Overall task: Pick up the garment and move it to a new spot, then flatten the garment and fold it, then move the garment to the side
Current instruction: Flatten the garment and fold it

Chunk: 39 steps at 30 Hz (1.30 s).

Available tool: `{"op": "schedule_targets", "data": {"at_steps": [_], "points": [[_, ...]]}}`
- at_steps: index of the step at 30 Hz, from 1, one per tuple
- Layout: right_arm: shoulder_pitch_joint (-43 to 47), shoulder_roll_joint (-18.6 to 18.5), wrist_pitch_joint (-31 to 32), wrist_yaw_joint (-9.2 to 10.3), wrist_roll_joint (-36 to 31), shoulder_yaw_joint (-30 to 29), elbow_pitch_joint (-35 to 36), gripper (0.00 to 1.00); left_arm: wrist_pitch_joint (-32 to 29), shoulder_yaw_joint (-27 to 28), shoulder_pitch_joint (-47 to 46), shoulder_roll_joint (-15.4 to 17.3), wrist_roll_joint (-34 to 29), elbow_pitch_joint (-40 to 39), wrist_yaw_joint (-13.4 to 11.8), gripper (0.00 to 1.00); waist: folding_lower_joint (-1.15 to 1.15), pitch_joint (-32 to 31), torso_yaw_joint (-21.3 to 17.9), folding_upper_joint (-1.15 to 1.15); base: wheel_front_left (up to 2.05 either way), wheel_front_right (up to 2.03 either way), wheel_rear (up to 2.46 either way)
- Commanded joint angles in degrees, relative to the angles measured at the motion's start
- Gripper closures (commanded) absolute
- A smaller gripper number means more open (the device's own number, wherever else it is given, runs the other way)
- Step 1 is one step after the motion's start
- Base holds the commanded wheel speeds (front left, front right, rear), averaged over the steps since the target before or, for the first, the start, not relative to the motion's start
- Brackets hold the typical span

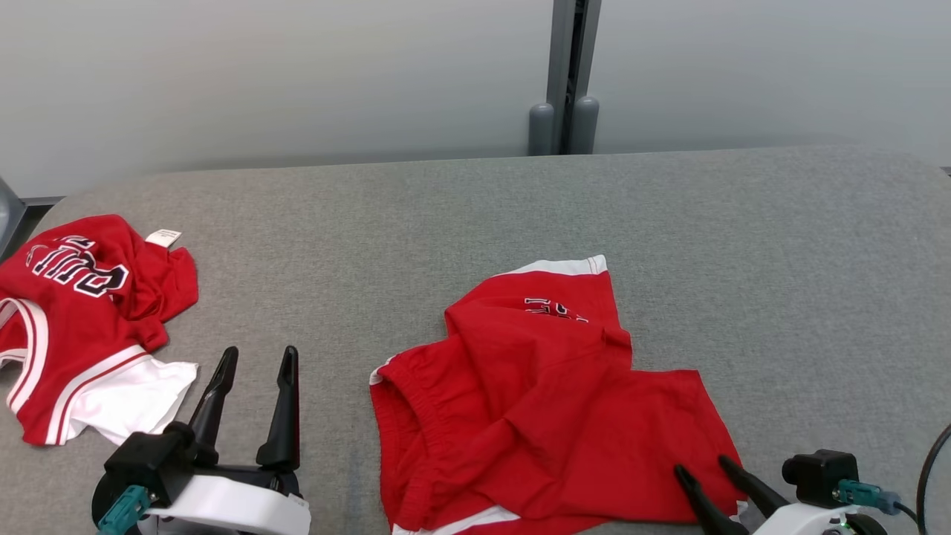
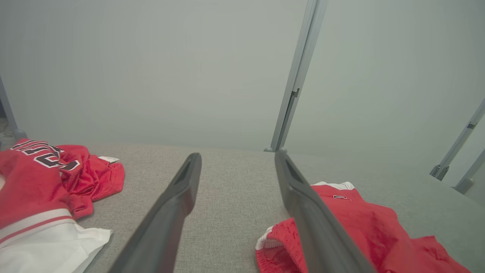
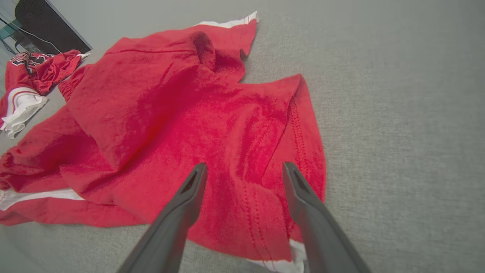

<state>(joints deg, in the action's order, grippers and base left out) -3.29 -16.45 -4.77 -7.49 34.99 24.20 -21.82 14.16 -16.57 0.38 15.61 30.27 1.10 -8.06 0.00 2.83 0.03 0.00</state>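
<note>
A crumpled red garment (image 1: 535, 401) with white trim lies near the front middle of the grey table (image 1: 475, 215); it looks like a pair of shorts with an elastic waistband at its left edge. My left gripper (image 1: 260, 357) stands open to the left of it, above bare table, holding nothing. My right gripper (image 1: 702, 468) is open over the garment's front right corner. In the right wrist view the garment (image 3: 182, 125) spreads beneath my right gripper (image 3: 244, 168), whose fingers hang apart above the cloth. The left wrist view shows my left gripper (image 2: 237, 155) open, with the garment (image 2: 363, 231) to its right.
A second red piece of clothing (image 1: 82, 312), with white trim, dark lettering and a white tag, lies bunched at the table's left edge. A grey post (image 1: 565, 74) stands behind the table against a pale wall. Bare table stretches to the back and right.
</note>
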Motion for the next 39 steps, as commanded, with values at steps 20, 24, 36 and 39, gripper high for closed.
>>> {"op": "schedule_targets", "data": {"at_steps": [20, 24, 36, 39], "points": [[-1.88, -4.76, 6.26, -0.02, 9.02, 4.5, 1.1, 1.0, 0.32, -1.28, -1.95, -0.81, 0.45, 2.72, 0.51, 0.0, 0.0, -0.32, 2.62, 0.0, 0.0, 0.0, 0.0], [-2.11, -4.98, 5.49, -0.02, 9.14, 4.55, 1.31, 1.0, 0.15, -1.44, -1.98, -0.81, 0.47, 3.06, 0.56, 0.0, 0.0, -0.4, 2.59, 0.0, 0.0, 0.0, 0.0], [-7.38, -4.34, -0.17, -0.02, 8.91, 2.58, -0.9, 1.0, 0.16, -2.23, -2.63, -1.04, 0.79, 3.7, 0.72, 0.0, 0.0, 0.35, 2.96, 0.0, 0.0, 0.0, 0.0], [-10.92, -4.04, -1.15, -0.02, 9.71, 2.28, -4.37, 1.0, 0.2, -2.63, -3.64, -1.3, 0.76, 4.15, 0.87, 0.0, 0.0, 1.05, 3.62, 0.0, 0.0, 0.0, 0.0]]}}
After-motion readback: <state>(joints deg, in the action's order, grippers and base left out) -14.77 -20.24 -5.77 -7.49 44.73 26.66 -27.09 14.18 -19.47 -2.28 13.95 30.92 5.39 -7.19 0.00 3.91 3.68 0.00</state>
